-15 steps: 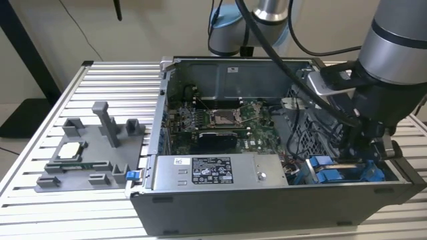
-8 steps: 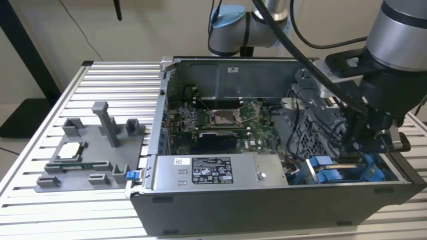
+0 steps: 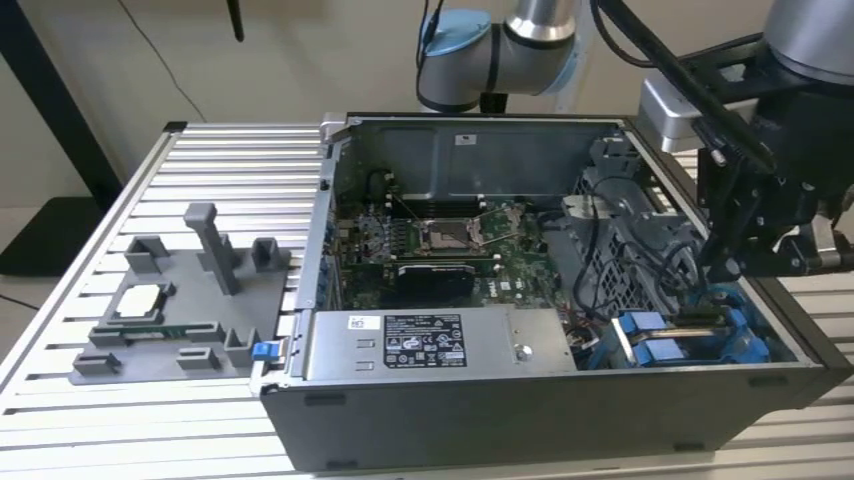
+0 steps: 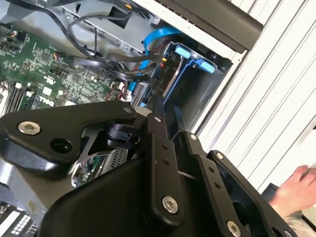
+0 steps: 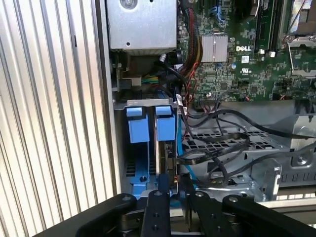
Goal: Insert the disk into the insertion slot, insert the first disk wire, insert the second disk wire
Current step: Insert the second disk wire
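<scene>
The disk (image 5: pixel 165 127) stands on edge inside the insertion slot (image 5: pixel 132 165), its blue carrier tab facing out beside a second blue tab (image 5: pixel 138 129). In the exterior view the slot (image 3: pixel 687 338) is at the near corner of the open case on the view's right. My gripper (image 5: pixel 175 181) hangs right over it (image 3: pixel 727 268). Its fingers (image 5: pixel 163 190) are open at a black wire connector (image 5: pixel 171 164) that lies against the disk's end. In the second wrist view the gripper (image 4: pixel 164 104) points at that connector (image 4: pixel 165 74), below the blue tabs (image 4: pixel 183 52).
Black cables (image 5: pixel 222 148) loop over the perforated drive cage beside the slot. The grey power-supply box (image 3: pixel 427 345) and the motherboard (image 3: pixel 441 240) take up the rest of the case. A grey fixture (image 3: pixel 187 300) stands on the slatted table. A person's hand (image 4: pixel 296 190) rests by the case.
</scene>
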